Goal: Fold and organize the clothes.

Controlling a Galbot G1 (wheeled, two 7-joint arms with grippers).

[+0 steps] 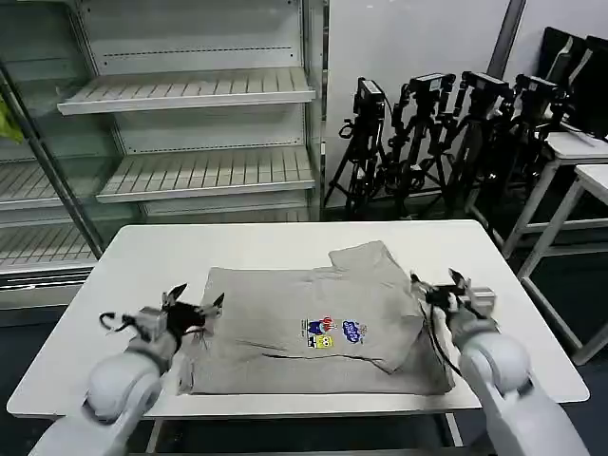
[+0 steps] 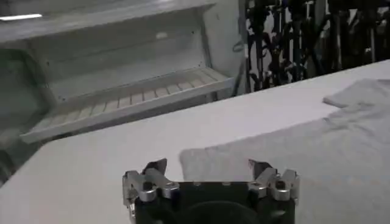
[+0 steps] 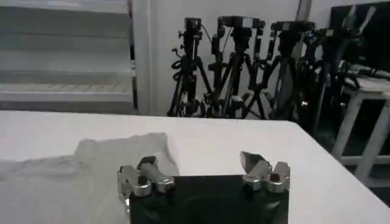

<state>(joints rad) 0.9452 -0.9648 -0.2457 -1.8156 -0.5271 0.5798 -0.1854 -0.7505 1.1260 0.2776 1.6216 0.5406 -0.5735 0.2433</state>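
Observation:
The clothes are one light grey T-shirt (image 1: 313, 328), lying partly folded on the white table (image 1: 275, 249). A small blue, yellow and pink print (image 1: 334, 332) faces up near its middle. One folded part (image 1: 366, 261) lies over the far right side. My left gripper (image 1: 195, 306) hovers open at the shirt's left edge (image 2: 262, 159), with nothing between its fingers. At the shirt's right edge my right gripper (image 1: 439, 283) is open too, and empty. In the right wrist view the shirt (image 3: 91, 164) lies beside that gripper (image 3: 201, 163), over bare table.
Empty white shelving (image 1: 190, 123) stands behind the table. Several black tripods (image 1: 446, 133) stand at the back right, next to white side tables (image 1: 579, 161). Bare tabletop surrounds the shirt on all sides.

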